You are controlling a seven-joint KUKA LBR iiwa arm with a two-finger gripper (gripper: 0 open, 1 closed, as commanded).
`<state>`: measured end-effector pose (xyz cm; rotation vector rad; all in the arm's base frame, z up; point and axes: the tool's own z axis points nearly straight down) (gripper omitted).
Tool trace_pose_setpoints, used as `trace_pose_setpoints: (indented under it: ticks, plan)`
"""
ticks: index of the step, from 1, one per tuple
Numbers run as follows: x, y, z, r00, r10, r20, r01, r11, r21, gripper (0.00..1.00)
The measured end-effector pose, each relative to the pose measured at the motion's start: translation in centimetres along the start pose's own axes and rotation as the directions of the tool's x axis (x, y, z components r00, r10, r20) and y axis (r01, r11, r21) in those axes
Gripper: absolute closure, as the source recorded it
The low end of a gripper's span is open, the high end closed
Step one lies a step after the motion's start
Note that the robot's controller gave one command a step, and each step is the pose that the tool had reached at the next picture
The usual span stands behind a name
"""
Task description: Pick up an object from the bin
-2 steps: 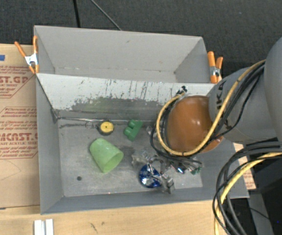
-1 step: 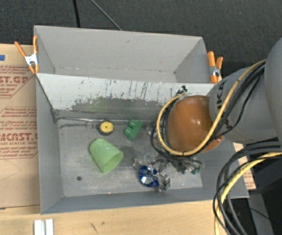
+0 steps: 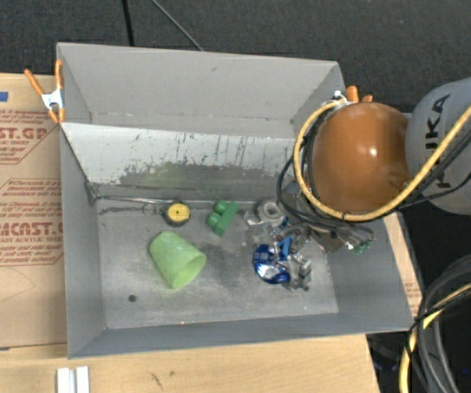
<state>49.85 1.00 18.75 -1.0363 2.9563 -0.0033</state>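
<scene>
My gripper (image 3: 297, 262) is down near the bin floor in the right part of the bin, below the orange dome on the wrist. A small blue and white crumpled thing (image 3: 265, 265) lies right against its left side, touching it. A small silvery round piece (image 3: 266, 212) rests just above and left of the gripper, partly under the cables. Further left a green block (image 3: 222, 217) lies on the floor.
A light green cup (image 3: 176, 259) lies on its side at the centre left. A small yellow disc (image 3: 177, 213) sits near the back wall's foot. The arm and its cables cover the bin's right side.
</scene>
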Motion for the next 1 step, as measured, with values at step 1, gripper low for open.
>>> trace_pose_setpoints:
  ticks: [1]
  plan:
    - [1.26, -1.50, -6.06, 0.981, -0.195, -0.002, 0.195, 0.981, -0.002, 1.00]
